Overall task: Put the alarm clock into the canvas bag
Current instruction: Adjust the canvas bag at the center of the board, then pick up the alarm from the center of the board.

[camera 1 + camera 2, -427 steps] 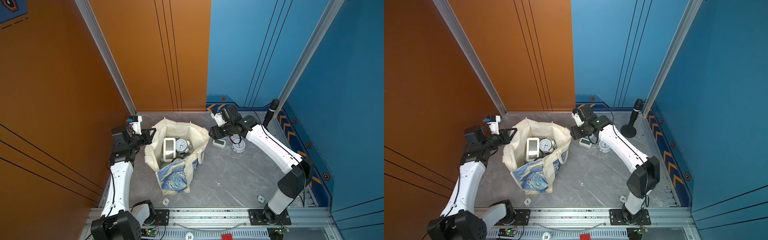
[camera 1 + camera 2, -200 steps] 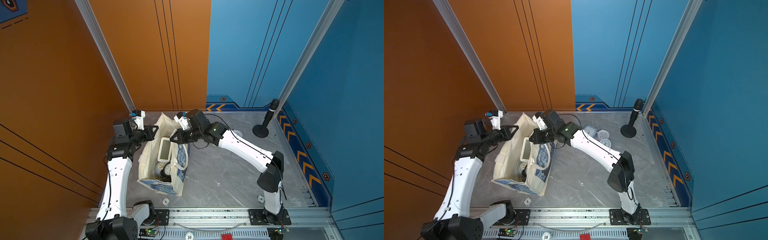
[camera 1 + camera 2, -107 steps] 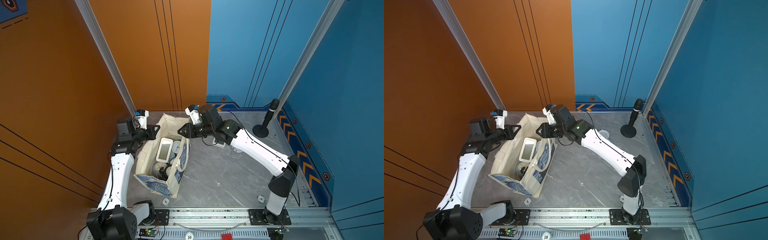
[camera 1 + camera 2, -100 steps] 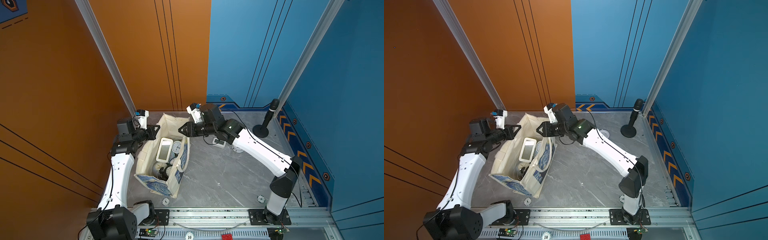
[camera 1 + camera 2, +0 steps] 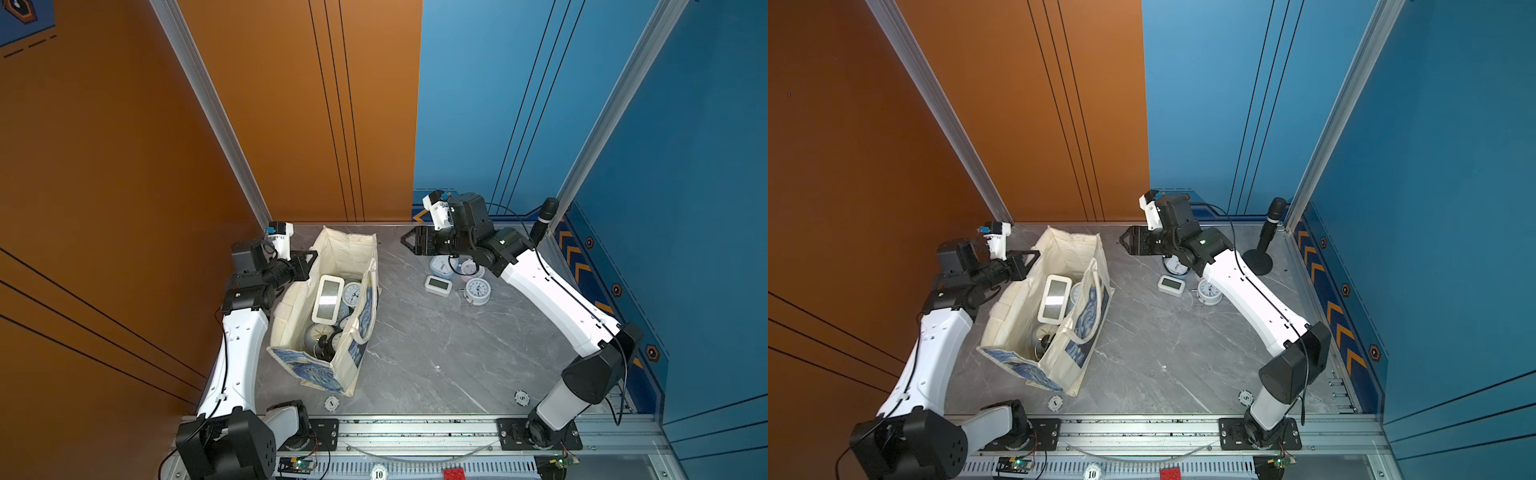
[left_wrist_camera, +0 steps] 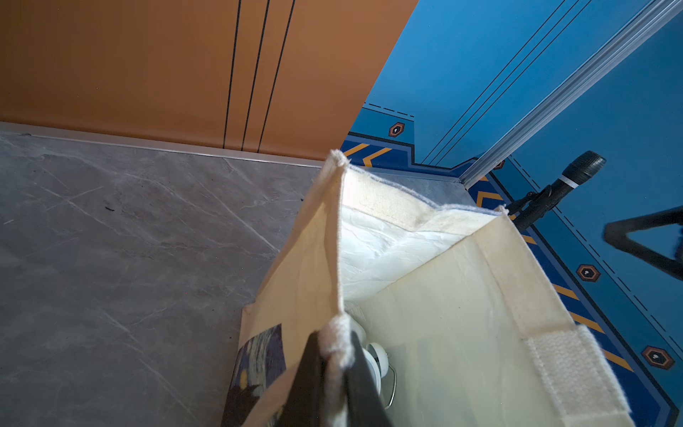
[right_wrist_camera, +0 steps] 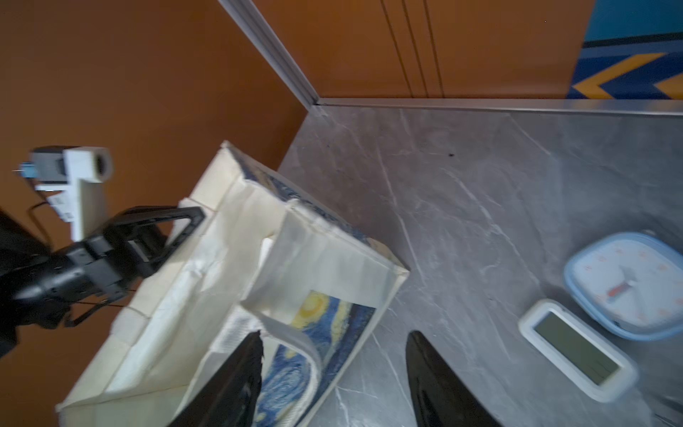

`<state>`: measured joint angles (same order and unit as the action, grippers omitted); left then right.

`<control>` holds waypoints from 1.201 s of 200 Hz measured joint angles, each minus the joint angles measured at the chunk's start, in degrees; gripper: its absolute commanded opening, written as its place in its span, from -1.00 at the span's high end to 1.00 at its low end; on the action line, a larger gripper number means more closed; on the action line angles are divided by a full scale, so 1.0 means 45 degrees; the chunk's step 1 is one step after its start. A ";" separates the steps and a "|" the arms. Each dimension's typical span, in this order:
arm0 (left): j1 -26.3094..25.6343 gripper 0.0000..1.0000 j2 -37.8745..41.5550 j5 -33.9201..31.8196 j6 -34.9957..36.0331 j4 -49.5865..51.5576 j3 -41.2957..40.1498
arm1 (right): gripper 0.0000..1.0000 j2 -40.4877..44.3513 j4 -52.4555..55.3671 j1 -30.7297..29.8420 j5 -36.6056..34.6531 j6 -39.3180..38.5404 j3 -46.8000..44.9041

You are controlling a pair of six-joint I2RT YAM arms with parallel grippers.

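Between the canvas bag (image 5: 286,307) and the loose clocks (image 5: 477,291), the R claw (image 5: 409,242) hangs over the table (image 5: 415,353), wide and empty; 1 s ago it was shut at the bag's mouth, so it has let go and pulled back. L claw (image 5: 311,258) stays pinched on the bag's rim, keeping it open. Inside lie a flat white clock (image 5: 328,298) and several round ones. At least 3 more, incl. a blue square clock (image 5: 441,266), wait on the table: job prob. unfinished.
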<state>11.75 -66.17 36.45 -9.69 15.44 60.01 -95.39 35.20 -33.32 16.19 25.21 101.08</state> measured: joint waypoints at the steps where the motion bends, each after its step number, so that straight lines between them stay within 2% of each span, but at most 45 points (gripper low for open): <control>1: 0.0000 1.00 0.0000 0.0000 0.0000 0.0000 0.0000 | -0.37 0.0000 0.0024 0.0029 -0.0010 -0.0034 -0.0024; 42: 0.0073 1.00 0.0015 0.0049 -0.0102 0.0000 -0.0005 | -0.50 -0.0743 0.0865 0.1171 -0.0942 -0.1943 -0.1112; 75: 0.0083 1.00 0.0015 0.0053 -0.0141 0.0000 -0.0005 | -0.53 -0.2312 0.1190 0.1593 -0.1520 -0.3497 -0.1311; 104: 0.0092 1.00 0.0015 0.0049 -0.0141 0.0000 -0.0005 | -0.73 -0.3784 0.1321 0.1831 -0.1744 -0.4439 -0.1307; 170: 0.0141 1.00 0.0015 0.0049 -0.0141 0.0000 -0.0005 | -0.94 -0.5615 0.1384 0.2040 -0.2001 -0.5236 -0.0777; 240: 0.0141 1.00 0.0301 -0.0010 -0.0136 -0.0345 -0.0423 | -0.99 -0.6232 0.1384 0.2375 -0.1715 -0.5328 -0.0661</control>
<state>12.38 -64.82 36.40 -10.31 13.89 58.11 -123.44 41.43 -22.63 8.47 1.23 98.10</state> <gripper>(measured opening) 0.104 0.998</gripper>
